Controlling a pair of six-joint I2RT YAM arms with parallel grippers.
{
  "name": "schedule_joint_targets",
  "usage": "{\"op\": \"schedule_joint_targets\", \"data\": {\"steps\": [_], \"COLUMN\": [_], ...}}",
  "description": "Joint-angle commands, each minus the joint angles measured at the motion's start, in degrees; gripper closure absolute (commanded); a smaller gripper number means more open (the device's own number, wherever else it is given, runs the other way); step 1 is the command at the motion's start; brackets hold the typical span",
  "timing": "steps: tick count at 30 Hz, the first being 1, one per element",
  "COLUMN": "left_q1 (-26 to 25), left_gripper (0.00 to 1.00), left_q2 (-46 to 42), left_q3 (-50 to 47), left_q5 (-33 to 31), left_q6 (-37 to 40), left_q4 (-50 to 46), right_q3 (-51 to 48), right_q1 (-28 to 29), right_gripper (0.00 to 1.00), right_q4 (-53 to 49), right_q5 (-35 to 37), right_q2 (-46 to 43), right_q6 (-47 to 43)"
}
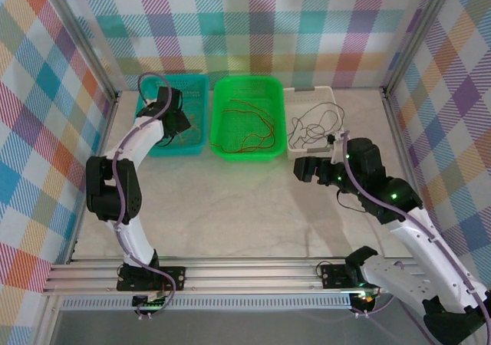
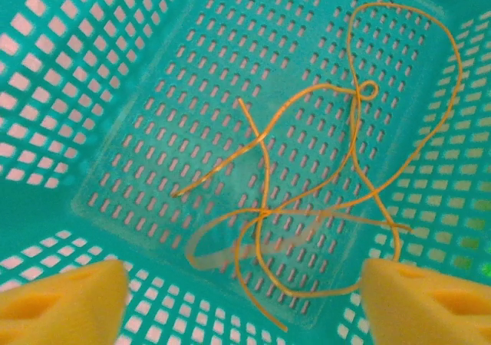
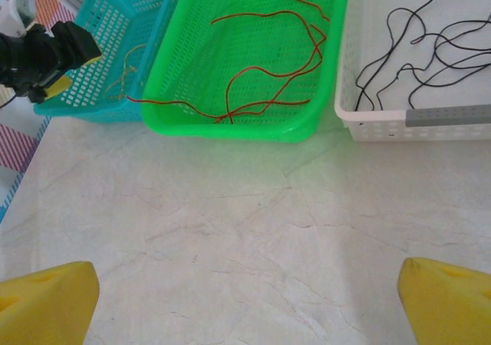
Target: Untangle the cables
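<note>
Three baskets stand in a row on the far side of the desk (image 1: 230, 207), with a green basket (image 1: 245, 156) in the middle. Left of the green basket, touching its side, is a teal basket (image 1: 196, 100). Your left claw (image 2: 245, 307) hangs directly over its floor, fingers spread wide and holding nothing. Beneath it an orange cable (image 2: 261, 211) lies loose on the teal mesh, crossing itself in several places, with one small loop near its far end. The wide stance and the position directly over the strand suggest the claw is there to set the cable down or pick it up; you cannot tell which. Inside the green basket, red cables (image 3: 253, 70) sprawl in long open curves, one end trailing toward the near left corner. Right of the green basket is a white basket (image 1: 311, 93) holding black cables (image 3: 387, 15) in loose coils. Your right claw (image 3: 245, 299) hovers over bare desk in front of the green and white baskets, fingers fully spread and empty, likely parked clear so the other arm has room. Each colour sits in its own basket, so the sorting looks nearly finished; the cables' crossings in all three baskets seem the main thing left.
</note>
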Motion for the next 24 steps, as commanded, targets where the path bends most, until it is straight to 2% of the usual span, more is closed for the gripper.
{"op": "schedule_joint_targets", "data": {"steps": [1,3,9,14,19,24], "left_q1": [0.89,0.89,0.89,0.87,0.87,0.89], "left_gripper": [0.08,0.0,0.0,0.0,0.0,0.0], "left_q2": [-5.52,-7.12,-14.15,-20.63,-27.69,-28.97], "left_q3": [2.88,4.71,7.0,2.62,-6.49,-9.49], "left_q5": [1.47,1.37,3.38,7.81,8.1,8.27], "left_q6": [-0.34,-0.04,-0.57,-1.96,-2.43,-2.41], "left_q4": [-4.13,-6.24,-10.43,-10.59,-5.41,-3.42], "right_q3": [-0.18,0.01,4.77,7.99,14.18,20.43], "right_q1": [0.41,0.33,-1.98,-10.23,-13.16,-16.96], "right_gripper": [0.0,0.0,0.0,0.0,0.0,0.0], "right_q4": [-2.51,-3.49,-8.74,-4.86,-1.52,-0.54], "right_q5": [1.91,2.37,9.97,6.03,3.72,4.7], "right_q2": [-1.03,-0.58,8.55,18.75,30.52,41.46], "right_q6": [1.5,1.72,0.78,-0.14,-0.99,-1.68]}}
